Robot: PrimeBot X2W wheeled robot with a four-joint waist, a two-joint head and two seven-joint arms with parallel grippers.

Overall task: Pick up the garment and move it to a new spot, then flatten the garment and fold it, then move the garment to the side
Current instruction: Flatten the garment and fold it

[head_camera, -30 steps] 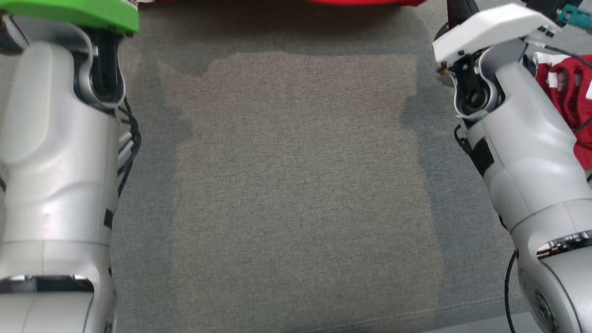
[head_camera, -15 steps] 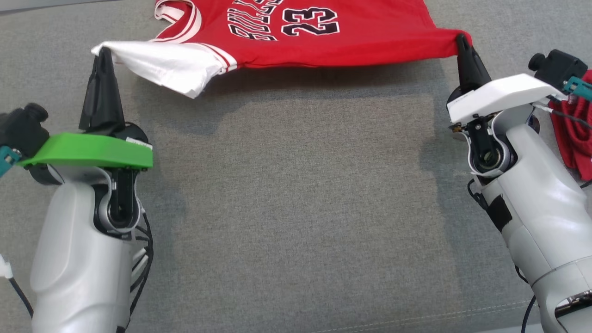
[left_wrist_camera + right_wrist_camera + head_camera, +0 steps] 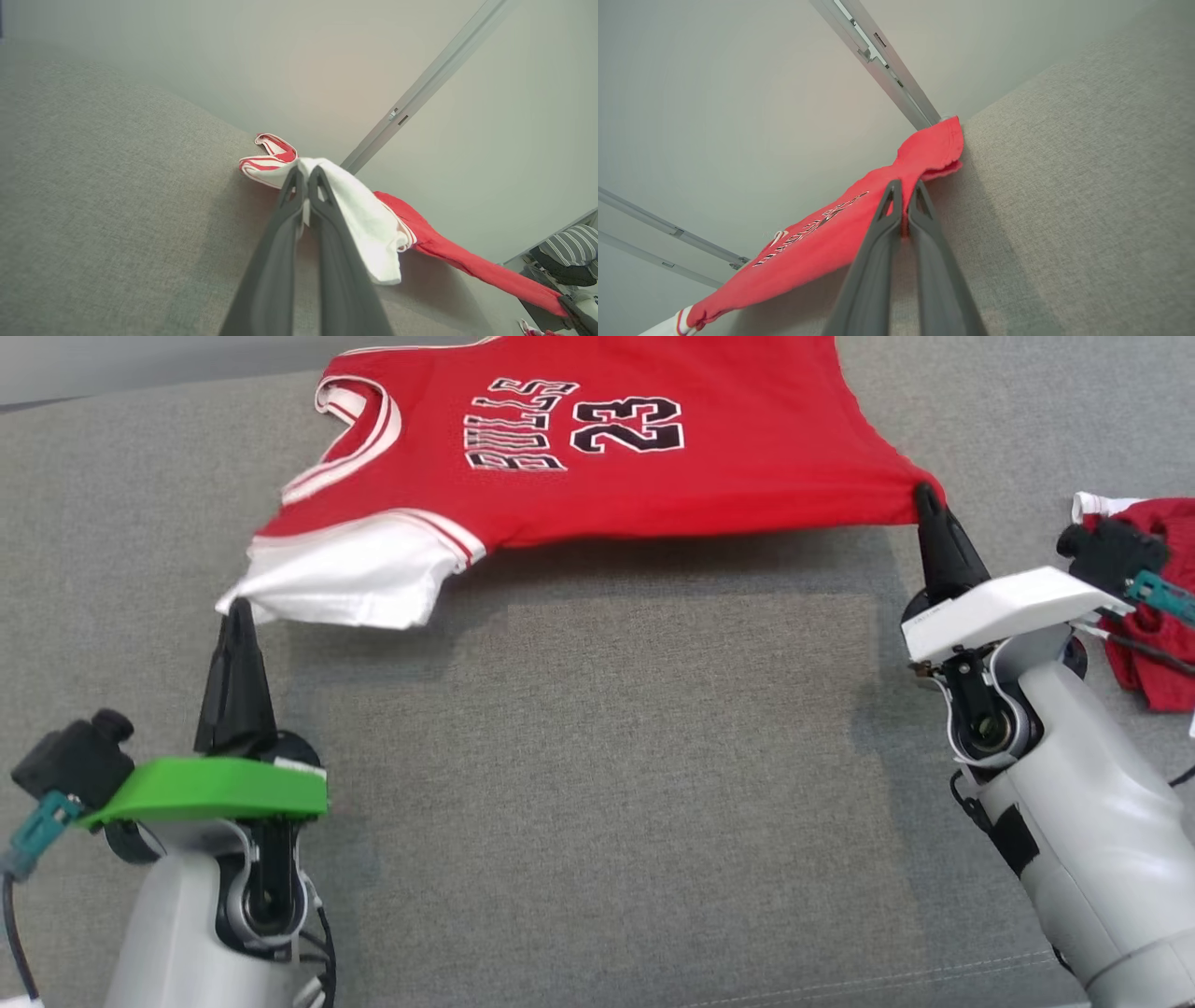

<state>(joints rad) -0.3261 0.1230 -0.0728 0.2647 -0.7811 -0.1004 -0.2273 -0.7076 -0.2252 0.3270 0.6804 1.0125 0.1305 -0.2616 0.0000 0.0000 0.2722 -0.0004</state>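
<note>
**Jersey.** In the head view the red jersey [image 3: 597, 457] lies across the upper middle of the frame, print side up, with "BULLS" and "23" legible. Its collar is at upper left. A white sleeve [image 3: 345, 579] hangs off its lower left corner. The near edge is pulled taut between the two grippers and casts a shadow band on the grey surface [image 3: 597, 784] below it. The far edge runs out of the top of the frame.

**Left gripper.** The left gripper [image 3: 238, 616] stands at left of centre with its fingers pointing up the frame. Its tips are at the outer corner of the white sleeve. The left wrist view shows the two fingers pressed together with white cloth pinched between the tips. The sleeve drapes to the right of them, and the red body trails off to lower right.

**Right gripper.** The right gripper [image 3: 924, 499] is at upper right, its tips at the jersey's lower right corner. The right wrist view shows the fingers closed on red cloth at the tips. The jersey stretches away from there to lower left.

**Surroundings.** A second red cloth [image 3: 1153, 644] lies bunched at the right edge of the head view, apart from the jersey and partly behind the right wrist. Both wrist views show a pale wall [image 3: 714, 93] with a metal rail [image 3: 887, 70] beyond the surface.
</note>
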